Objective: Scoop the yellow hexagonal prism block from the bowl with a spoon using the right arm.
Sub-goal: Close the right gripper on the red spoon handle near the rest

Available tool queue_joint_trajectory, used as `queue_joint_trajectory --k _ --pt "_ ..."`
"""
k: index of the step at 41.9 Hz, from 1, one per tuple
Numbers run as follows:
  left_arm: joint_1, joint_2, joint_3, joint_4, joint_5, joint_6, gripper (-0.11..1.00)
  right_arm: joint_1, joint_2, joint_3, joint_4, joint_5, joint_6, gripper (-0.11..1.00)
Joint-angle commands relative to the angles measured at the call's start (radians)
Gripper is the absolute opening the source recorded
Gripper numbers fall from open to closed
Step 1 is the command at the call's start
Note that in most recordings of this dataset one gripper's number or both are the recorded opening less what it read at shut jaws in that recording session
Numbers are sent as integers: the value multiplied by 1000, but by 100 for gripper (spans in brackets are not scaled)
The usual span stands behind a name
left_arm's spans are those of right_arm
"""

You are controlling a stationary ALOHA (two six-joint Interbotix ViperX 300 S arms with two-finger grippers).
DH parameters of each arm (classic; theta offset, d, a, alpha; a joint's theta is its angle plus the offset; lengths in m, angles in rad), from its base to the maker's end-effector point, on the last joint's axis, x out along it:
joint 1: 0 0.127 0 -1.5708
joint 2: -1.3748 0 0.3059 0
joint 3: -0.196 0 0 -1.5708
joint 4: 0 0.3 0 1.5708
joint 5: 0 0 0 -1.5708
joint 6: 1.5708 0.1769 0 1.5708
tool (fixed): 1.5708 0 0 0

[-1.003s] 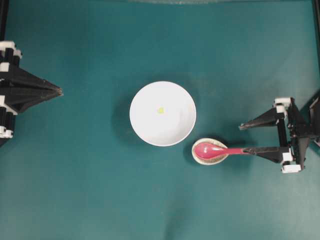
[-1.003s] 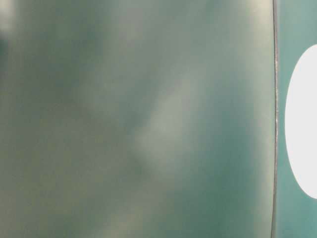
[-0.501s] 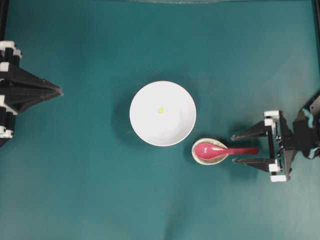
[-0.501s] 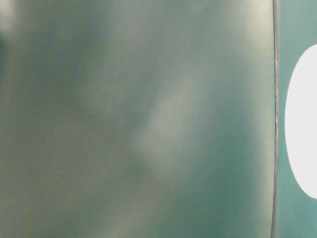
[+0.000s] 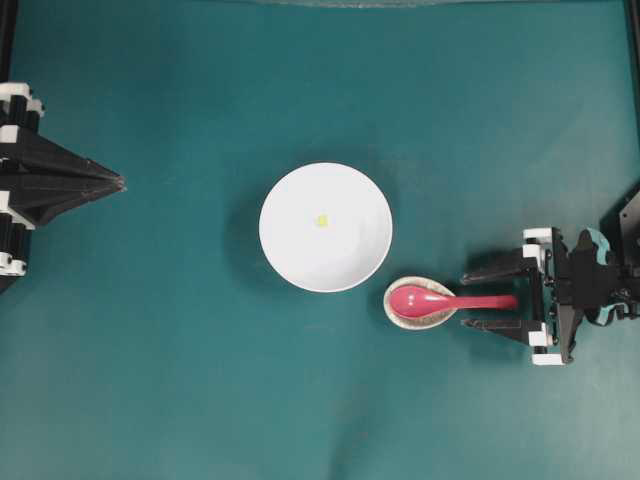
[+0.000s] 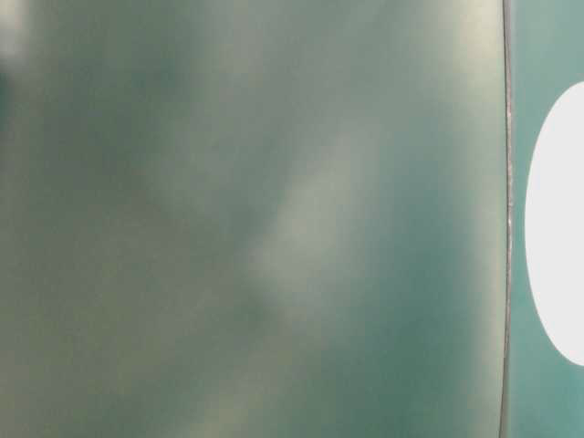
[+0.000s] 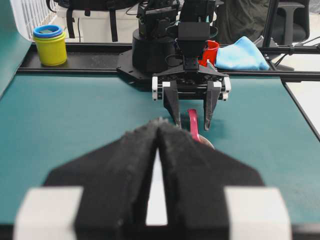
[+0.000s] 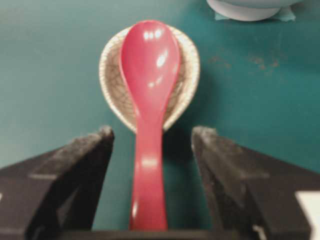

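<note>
The tiny yellow hexagonal prism block (image 5: 321, 221) lies near the middle of the white bowl (image 5: 300, 255). The pink-red spoon (image 5: 440, 300) rests with its head in a speckled beige spoon rest (image 5: 392, 312), and its handle points right. My right gripper (image 5: 465, 300) is open, with one finger on each side of the handle and not touching it. The right wrist view shows the spoon (image 8: 150, 95) between the spread fingers (image 8: 87, 155), with teal gaps on both sides. My left gripper (image 5: 120, 183) is shut at the far left, holding nothing.
The bowl's foot (image 8: 245, 9) shows just beyond the spoon rest (image 8: 107, 75). Behind the right arm's base, off the mat, stand a yellow and blue cup stack (image 7: 50, 44), a red cup (image 7: 212, 52) and a blue cloth (image 7: 240, 54). The table-level view is a blur.
My right gripper has come left along the spoon and now straddles its handle with its fingers still wide open. Spoon, bowl, block and left arm have not moved.
</note>
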Motion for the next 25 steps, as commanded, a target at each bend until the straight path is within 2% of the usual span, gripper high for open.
queue_joint_trajectory --k 1,19,25 --pt "0 8 -28 3 -6 0 6 8 -6 -2 9 -2 0 65" --pt "0 8 -28 3 -6 -2 6 9 -2 -6 15 2 2 64" --pt "-2 8 -28 3 -5 -2 6 9 -2 -5 15 2 2 60"
